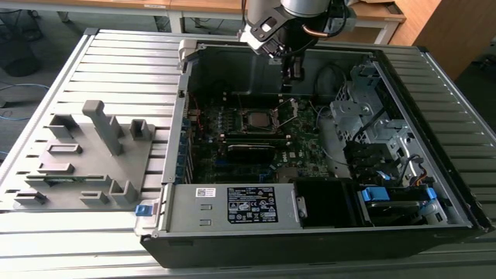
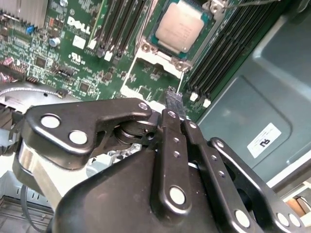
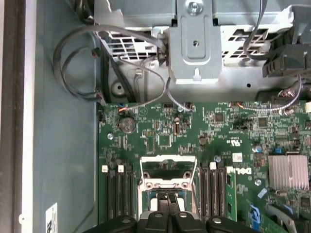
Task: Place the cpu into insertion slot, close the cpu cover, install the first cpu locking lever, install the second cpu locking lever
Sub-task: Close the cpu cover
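The cpu [image 2: 181,24], a flat square chip with a dull silver top, lies in the insertion slot [image 1: 241,122] on the green circuit board. The cpu cover [image 3: 167,159], a thin silver frame with a square window, is swung open past the slot's right side and shows in the exterior view as a raised frame [image 1: 288,111]. My gripper [image 1: 293,72] hangs above the board just beside the slot, over the open cover. Its black fingertips [image 3: 169,200] are pressed together with nothing between them, and the narrow tip [image 2: 174,101] points at the board beside the cover.
The open computer case [image 1: 186,87] lies on a slatted metal table. A grey fixture [image 1: 85,151] sits at the exterior view's left. The power supply [image 1: 232,204] fills the case's near side, and a drive cage [image 1: 360,110] and cables [image 3: 80,63] crowd the exterior view's right. Memory slots [image 3: 119,189] flank the socket.
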Tool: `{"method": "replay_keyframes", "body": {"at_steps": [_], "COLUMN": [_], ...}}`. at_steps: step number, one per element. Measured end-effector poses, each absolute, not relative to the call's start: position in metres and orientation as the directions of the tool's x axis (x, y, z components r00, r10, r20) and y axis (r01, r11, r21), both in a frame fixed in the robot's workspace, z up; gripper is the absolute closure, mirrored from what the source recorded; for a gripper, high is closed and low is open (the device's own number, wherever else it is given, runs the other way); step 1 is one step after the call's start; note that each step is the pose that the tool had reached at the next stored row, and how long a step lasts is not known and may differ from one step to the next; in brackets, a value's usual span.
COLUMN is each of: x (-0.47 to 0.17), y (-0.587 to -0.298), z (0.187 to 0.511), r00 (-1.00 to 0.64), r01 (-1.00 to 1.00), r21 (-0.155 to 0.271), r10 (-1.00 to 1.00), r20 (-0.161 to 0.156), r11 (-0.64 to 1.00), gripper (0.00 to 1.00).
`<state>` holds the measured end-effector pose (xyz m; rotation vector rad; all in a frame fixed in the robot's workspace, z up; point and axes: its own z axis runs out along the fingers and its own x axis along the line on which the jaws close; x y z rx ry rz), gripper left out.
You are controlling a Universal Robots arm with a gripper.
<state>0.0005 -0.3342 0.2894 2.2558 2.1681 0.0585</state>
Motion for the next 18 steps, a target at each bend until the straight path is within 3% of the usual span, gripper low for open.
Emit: {"method": "replay_keyframes", "body": {"at_steps": [18], "x": [0.023], "y": [-0.334], "z": [0.289], "r00": [0.039], "r01": [0.999], "r21": [0.035], "r10": [0.999], "r20": [0.019], "r11": [-0.040], "gripper": [0.89]}}
